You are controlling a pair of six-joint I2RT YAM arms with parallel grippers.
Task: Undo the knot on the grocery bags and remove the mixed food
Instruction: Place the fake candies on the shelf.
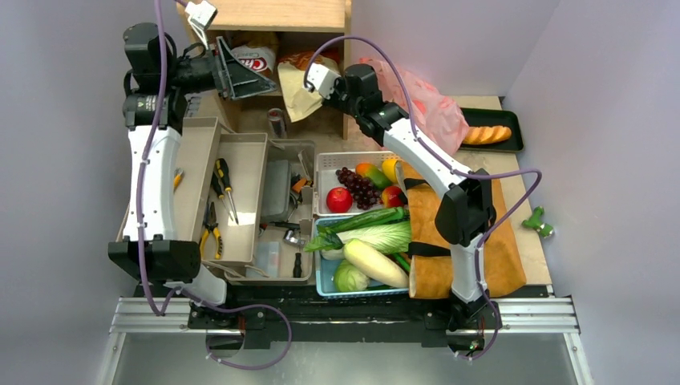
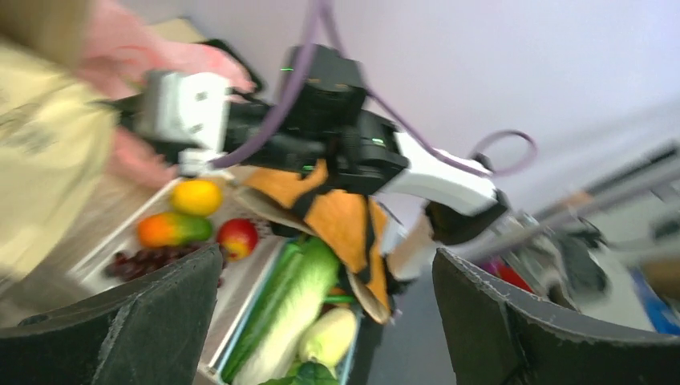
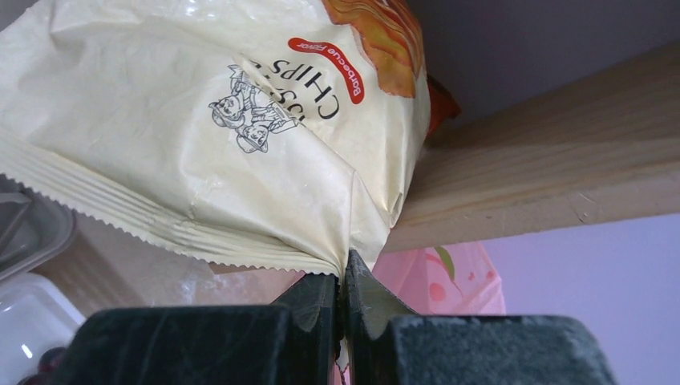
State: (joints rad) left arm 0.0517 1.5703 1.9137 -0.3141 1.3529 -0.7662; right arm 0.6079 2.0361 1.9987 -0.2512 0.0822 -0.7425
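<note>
Unloading food is the step in hand, by judgement; right gripper is clamped on the sealed edge of the snack bag, beside the shelf at 12 o'clock in the top view; pink bag lies at 1 o'clock, knot not discernible. Next move calls for setting the snack bag down, then releasing. Right arm reaches far forward; left gripper stands wide apart, empty, raised at 11 o'clock.

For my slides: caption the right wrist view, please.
Right gripper pinching the crimped edge of a cream chip bag beside a wooden shelf.
</note>
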